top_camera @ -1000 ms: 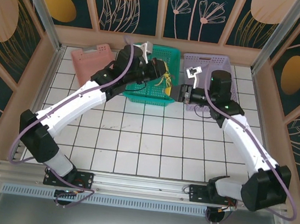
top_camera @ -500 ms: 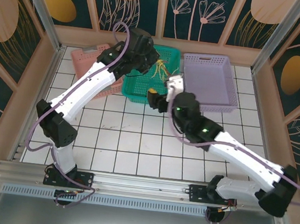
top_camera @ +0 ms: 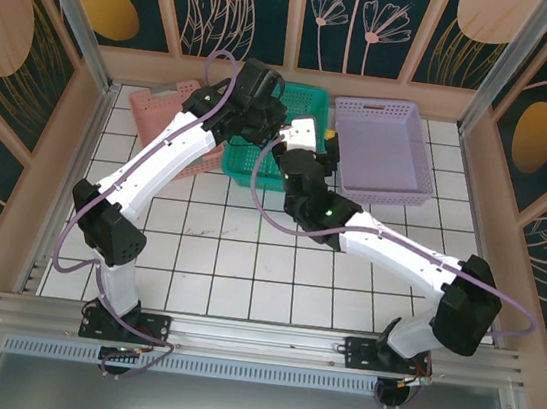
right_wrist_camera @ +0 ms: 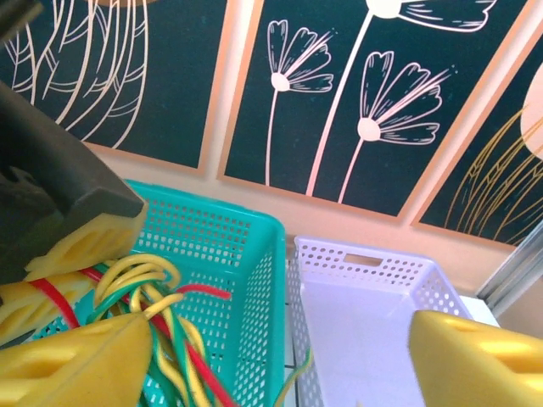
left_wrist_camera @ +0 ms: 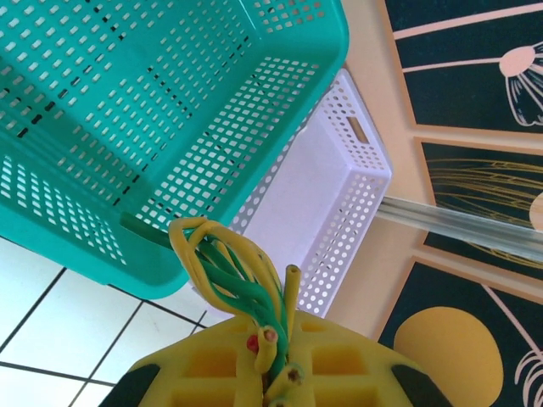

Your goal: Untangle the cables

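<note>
Left gripper (left_wrist_camera: 273, 360) is clamped tight on the cables (left_wrist_camera: 222, 270), a red, yellow and green bunch dangling over the teal basket (left_wrist_camera: 170, 102) at the table's twelve o'clock. Right gripper (right_wrist_camera: 280, 356) hovers at the bunch's three o'clock, jaws spread wide, lilac basket (right_wrist_camera: 365, 314) beyond.

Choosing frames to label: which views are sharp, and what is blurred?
Top external: evenly lit and sharp across the tiled table. Left wrist: cables in focus. Right wrist: the near yellow fingers are blurred, while the teal basket is sharp.
</note>
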You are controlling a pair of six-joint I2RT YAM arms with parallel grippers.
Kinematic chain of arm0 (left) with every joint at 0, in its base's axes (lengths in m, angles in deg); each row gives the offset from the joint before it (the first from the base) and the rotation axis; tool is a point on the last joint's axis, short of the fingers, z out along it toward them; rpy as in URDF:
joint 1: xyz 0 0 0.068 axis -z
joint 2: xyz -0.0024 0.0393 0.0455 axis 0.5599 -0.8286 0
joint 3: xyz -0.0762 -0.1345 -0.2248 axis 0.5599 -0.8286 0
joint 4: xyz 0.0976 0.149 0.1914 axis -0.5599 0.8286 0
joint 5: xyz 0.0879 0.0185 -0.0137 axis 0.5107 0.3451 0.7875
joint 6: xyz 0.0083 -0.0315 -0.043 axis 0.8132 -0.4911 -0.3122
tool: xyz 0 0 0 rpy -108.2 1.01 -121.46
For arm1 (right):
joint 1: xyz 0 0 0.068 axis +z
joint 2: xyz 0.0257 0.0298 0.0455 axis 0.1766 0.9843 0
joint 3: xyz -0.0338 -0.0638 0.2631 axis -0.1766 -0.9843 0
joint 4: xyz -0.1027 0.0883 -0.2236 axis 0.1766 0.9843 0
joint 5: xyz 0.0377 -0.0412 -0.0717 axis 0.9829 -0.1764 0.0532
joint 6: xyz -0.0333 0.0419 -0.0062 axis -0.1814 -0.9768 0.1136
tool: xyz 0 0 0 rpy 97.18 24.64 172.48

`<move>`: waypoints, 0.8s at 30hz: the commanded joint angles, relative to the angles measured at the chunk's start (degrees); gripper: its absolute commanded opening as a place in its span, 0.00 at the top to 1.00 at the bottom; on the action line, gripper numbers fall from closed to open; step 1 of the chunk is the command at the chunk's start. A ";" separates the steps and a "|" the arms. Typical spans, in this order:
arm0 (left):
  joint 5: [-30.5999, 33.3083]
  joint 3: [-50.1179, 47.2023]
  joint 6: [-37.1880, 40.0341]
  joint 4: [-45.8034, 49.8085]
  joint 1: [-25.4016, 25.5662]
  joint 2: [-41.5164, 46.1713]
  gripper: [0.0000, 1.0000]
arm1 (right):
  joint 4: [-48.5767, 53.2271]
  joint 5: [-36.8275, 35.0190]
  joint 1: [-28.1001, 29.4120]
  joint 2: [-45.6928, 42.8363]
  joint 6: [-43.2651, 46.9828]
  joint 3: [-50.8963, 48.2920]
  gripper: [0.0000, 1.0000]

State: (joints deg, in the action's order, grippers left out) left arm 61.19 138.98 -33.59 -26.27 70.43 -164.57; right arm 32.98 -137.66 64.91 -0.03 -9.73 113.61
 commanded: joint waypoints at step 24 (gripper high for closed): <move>-9.45 -6.35 8.53 -12.84 -0.94 4.66 1.00 | 14.58 87.38 -27.16 -4.34 -29.07 2.55 1.00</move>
State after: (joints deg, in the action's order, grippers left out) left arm 57.96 134.68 -30.02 -36.22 69.25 -163.74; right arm 44.82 -68.13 40.89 -3.20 -31.83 118.03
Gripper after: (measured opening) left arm 0.109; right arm 0.053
